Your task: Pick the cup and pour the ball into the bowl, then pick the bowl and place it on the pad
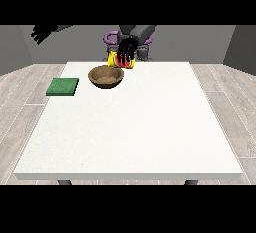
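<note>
1. Gripping the yellow cup (121,61), the hand at the view's right (126,52) holds it just behind the brown bowl (106,76), near the table's (150,127) far edge.
2. The green pad (63,86) lies by the view's left edge, apart from the bowl.
3. The hand at the view's left (41,32) hangs raised off the table; its fingers are spread.

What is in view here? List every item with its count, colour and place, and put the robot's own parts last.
table: one, white, fills the middle of the view, on a grey plank floor.
bowl: one, brown, on the table near its far edge, left of centre.
pad: one, green, flat at the table's left edge, apart from the bowl.
cup: one, yellow with red showing, just behind the bowl's right side, held tilted above the far edge.
ball: none visible; whether it is in the cup or the bowl cannot be told.
hand at the view's right: one, black, fingers curled round the cup.
hand at the view's left: one, black, raised off the table at upper left, fingers spread.
</note>
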You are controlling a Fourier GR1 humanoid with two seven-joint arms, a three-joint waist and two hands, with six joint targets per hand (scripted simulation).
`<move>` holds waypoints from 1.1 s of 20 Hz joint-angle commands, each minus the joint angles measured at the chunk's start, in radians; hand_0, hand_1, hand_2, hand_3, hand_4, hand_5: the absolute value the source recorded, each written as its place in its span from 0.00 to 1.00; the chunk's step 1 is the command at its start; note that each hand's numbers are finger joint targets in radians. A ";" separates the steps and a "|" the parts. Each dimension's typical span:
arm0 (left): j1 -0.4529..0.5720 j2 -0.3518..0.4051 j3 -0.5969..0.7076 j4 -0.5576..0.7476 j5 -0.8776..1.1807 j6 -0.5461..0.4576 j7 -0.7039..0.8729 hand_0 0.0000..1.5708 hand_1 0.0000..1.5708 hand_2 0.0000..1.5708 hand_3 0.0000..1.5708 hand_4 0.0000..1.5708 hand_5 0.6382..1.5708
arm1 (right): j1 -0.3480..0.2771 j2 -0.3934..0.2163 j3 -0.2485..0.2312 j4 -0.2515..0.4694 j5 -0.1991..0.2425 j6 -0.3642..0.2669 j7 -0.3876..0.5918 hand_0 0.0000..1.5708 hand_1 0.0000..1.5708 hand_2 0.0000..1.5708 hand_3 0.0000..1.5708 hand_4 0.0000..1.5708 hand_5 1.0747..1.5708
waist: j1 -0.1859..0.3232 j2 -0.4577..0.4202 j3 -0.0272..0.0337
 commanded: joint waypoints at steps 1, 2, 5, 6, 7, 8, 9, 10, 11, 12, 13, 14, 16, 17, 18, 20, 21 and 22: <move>-0.103 -0.009 -0.104 0.045 -0.153 -0.074 0.150 0.95 0.95 1.00 1.00 0.76 0.99 | -0.045 0.015 0.019 0.016 0.013 -0.018 0.002 0.00 0.00 0.00 0.16 0.44 0.97 | -0.014 0.021 -0.0006; -0.140 -0.009 -0.108 0.038 -0.154 -0.153 0.139 0.94 0.94 1.00 1.00 0.70 1.00 | -0.038 -0.017 -0.018 0.055 0.004 -0.004 -0.026 0.00 0.00 0.00 0.16 0.44 0.97 | 0.010 0.009 -0.0001; -0.069 -0.009 -0.215 -0.006 -0.203 -0.215 0.233 0.77 0.77 1.00 1.00 0.67 1.00 | -0.066 0.038 0.052 0.034 0.032 -0.025 0.010 0.00 0.00 0.00 0.18 0.44 0.96 | -0.039 -0.022 -0.0015; -0.094 -0.009 -0.212 -0.024 -0.202 -0.248 0.207 0.47 0.47 1.00 1.00 0.64 1.00 | -0.050 0.085 0.065 0.037 0.058 -0.051 -0.047 0.00 0.00 0.00 0.19 0.45 0.97 | -0.027 0.001 -0.0015; -0.049 -0.009 -0.246 -0.069 -0.185 -0.318 0.200 0.39 0.39 0.95 0.98 0.65 1.00 | -0.052 0.052 0.048 0.059 0.043 -0.039 -0.012 0.00 0.00 0.00 0.19 0.44 0.97 | -0.033 -0.051 -0.0015; -0.118 -0.009 -0.245 -0.074 -0.195 -0.353 0.243 0.26 0.26 0.85 0.99 0.65 1.00 | -0.101 0.039 0.051 0.060 0.035 -0.019 -0.023 0.00 0.00 0.00 0.21 0.44 0.97 | -0.072 0.023 -0.0014; -0.061 -0.009 -0.274 -0.086 -0.198 -0.389 0.228 0.17 0.17 0.80 0.99 0.66 1.00 | -0.044 0.045 0.047 0.072 0.037 -0.007 -0.033 0.00 0.00 0.00 0.21 0.44 0.96 | -0.067 -0.025 -0.0014; -0.035 -0.009 -0.309 -0.167 -0.186 -0.429 0.213 0.16 0.16 0.79 0.99 0.69 1.00 | -0.082 0.032 0.035 0.113 0.044 -0.029 -0.032 0.00 0.00 0.00 0.21 0.44 0.96 | -0.013 -0.030 -0.0014; -0.035 -0.009 -0.281 -0.124 -0.219 -0.389 0.167 0.21 0.21 0.81 1.00 0.69 1.00 | -0.029 0.031 0.020 0.092 0.037 -0.020 -0.058 0.00 0.00 0.00 0.21 0.44 0.96 | -0.002 -0.021 -0.0019; -0.015 -0.009 -0.307 -0.179 -0.193 -0.462 0.197 0.12 0.12 0.79 1.00 0.71 1.00 | -0.066 0.058 0.064 0.066 0.055 -0.054 -0.001 0.00 0.00 0.00 0.22 0.44 0.96 | -0.029 -0.060 -0.0022; 0.004 -0.009 -0.312 -0.193 -0.202 -0.475 0.189 0.11 0.11 0.76 1.00 0.72 1.00 | -0.011 0.057 0.061 0.076 0.052 -0.018 -0.025 0.00 0.00 0.00 0.17 0.44 0.95 | -0.026 -0.074 -0.0021; -0.001 -0.009 -0.331 -0.234 -0.199 -0.514 0.204 0.00 0.00 0.73 1.00 0.71 1.00 | -0.053 0.031 0.055 0.090 0.045 -0.023 0.011 0.00 0.00 0.00 0.17 0.44 0.95 | -0.026 -0.058 -0.0021; -0.034 0.011 -0.234 -0.192 -0.226 -0.480 0.135 0.00 0.00 0.67 0.98 0.70 1.00 | 0.008 0.038 0.039 0.042 0.040 -0.031 -0.018 0.00 0.00 0.00 0.17 0.44 0.95 | -0.005 -0.059 -0.0024; 0.008 -0.009 -0.210 -0.200 -0.207 -0.441 0.181 0.00 0.00 0.70 0.98 0.71 1.00 | 0.043 0.083 0.068 0.014 0.047 -0.040 -0.009 0.00 0.00 0.00 0.17 0.44 0.95 | -0.023 -0.084 -0.0026; 0.062 0.032 -0.201 -0.223 -0.193 -0.347 0.182 0.00 0.00 0.73 0.95 0.66 1.00 | 0.065 0.063 0.066 0.015 0.044 -0.017 0.004 0.00 0.00 0.00 0.17 0.44 0.95 | -0.010 -0.111 -0.0030; 0.034 0.087 -0.085 -0.272 -0.093 -0.264 0.138 0.48 0.48 1.00 0.98 0.70 0.98 | 0.050 0.086 0.063 0.011 0.059 -0.062 -0.022 0.00 0.00 0.00 0.11 0.45 0.96 | 0.017 -0.095 -0.0041; 0.077 0.101 -0.025 -0.295 -0.018 -0.227 0.103 0.51 0.51 1.00 1.00 0.74 0.99 | 0.051 0.053 0.054 0.004 0.040 -0.037 0.019 0.00 0.00 0.00 0.03 0.45 0.95 | 0.021 -0.113 -0.0062; 0.102 0.109 0.022 -0.336 0.045 -0.194 0.059 0.66 0.66 1.00 0.92 0.81 1.00 | 0.052 0.049 0.039 0.015 0.043 -0.063 0.021 0.00 0.00 0.00 0.09 0.46 0.95 | 0.056 -0.121 -0.0075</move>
